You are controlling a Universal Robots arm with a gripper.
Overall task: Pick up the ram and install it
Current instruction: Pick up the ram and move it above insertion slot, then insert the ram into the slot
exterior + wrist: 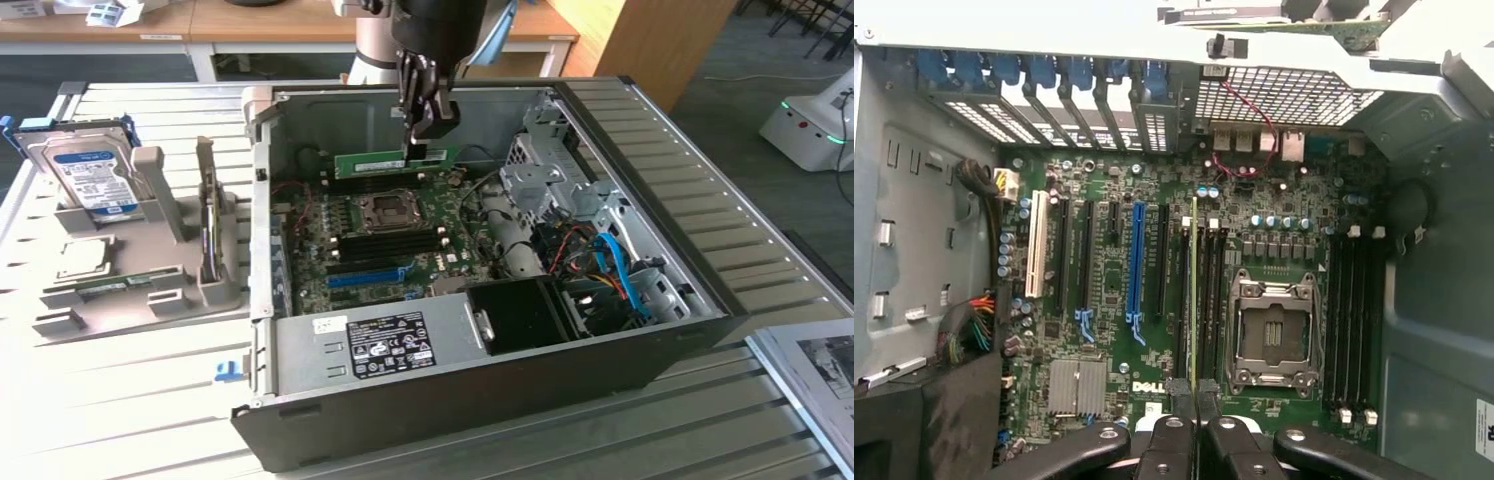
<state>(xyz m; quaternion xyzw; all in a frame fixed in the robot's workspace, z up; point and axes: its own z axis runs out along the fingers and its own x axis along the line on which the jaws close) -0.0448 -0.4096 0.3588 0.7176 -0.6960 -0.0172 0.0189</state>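
Observation:
The ram (387, 160) is a narrow green board stick, level and on edge, inside the open computer case (694, 300). My gripper (427, 143) reaches down from above and is shut on its upper edge. In the wrist view the ram (1194, 290) appears edge-on as a thin green line running out from my fingertips (1176, 400). It lies along the black memory slots (1214, 300) beside the empty processor socket (1274, 335) on the motherboard (1104, 330). Whether the stick touches a slot I cannot tell.
On the exterior view's left, a grey stand (214, 290) holds a blue-labelled hard drive (94, 175) and a processor chip (83, 258). Inside the case are a long blue slot (363, 277), a black fan shroud (521, 315), blue cables (621, 275) and a metal drive cage (547, 165).

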